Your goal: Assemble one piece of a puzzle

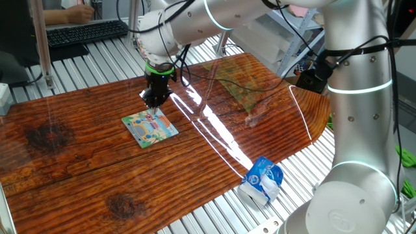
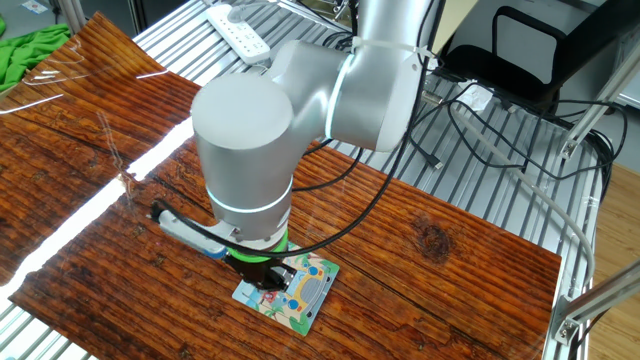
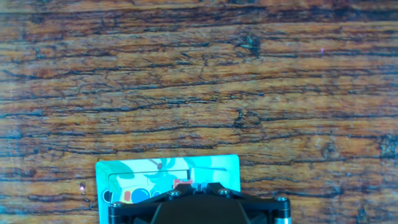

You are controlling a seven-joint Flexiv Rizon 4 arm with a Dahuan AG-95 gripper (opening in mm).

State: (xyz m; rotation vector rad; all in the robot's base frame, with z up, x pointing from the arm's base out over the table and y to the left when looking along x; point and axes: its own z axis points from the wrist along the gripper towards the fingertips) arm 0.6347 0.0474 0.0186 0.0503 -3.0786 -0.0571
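A: Wood-grain counter (image 1: 78, 162) on a slatted metal bench, keyboard (image 1: 84, 32) at the far edge. One fixed view first. What's on it?

B: Puzzle (image 1: 150, 126) mid-counter, flat, teal border, cartoon picture. Arm comes in from the right, end effector (image 1: 155, 101) pointing straight down over the puzzle's far edge. Blue-white crumpled pack (image 1: 262, 180) near the counter's front-right edge, well apart from the puzzle. Greenish patch or sheet (image 1: 234, 84) on the far right of the counter, can't tell what it is.

A: Jaws?

B: Drawn together, no gap showing. Tips are over the puzzle; contact not clear from here.

A: Piece?

B: Can't pick it out in this view. Too small, and the tips hide that spot.

A: Other fixed view.

B: Big grey wrist housing fills the middle. Puzzle (image 2: 300, 292) pokes out below it, near the counter's front edge. End effector (image 2: 268, 278) mostly hidden by the wrist, black body over the puzzle's left part. Power strip (image 2: 238, 32) on the bench behind, green cloth (image 2: 30, 55) top left.

A: Hand view.

B: Counter grain fills most of the frame. Puzzle (image 3: 168, 183) at bottom centre, its lower part covered by the black end effector body (image 3: 199, 208). Small reddish-white bit (image 3: 182, 183) just at the body's top edge, on the puzzle picture. Could be the piece, can't say for sure. Fingertips themselves not visible here.
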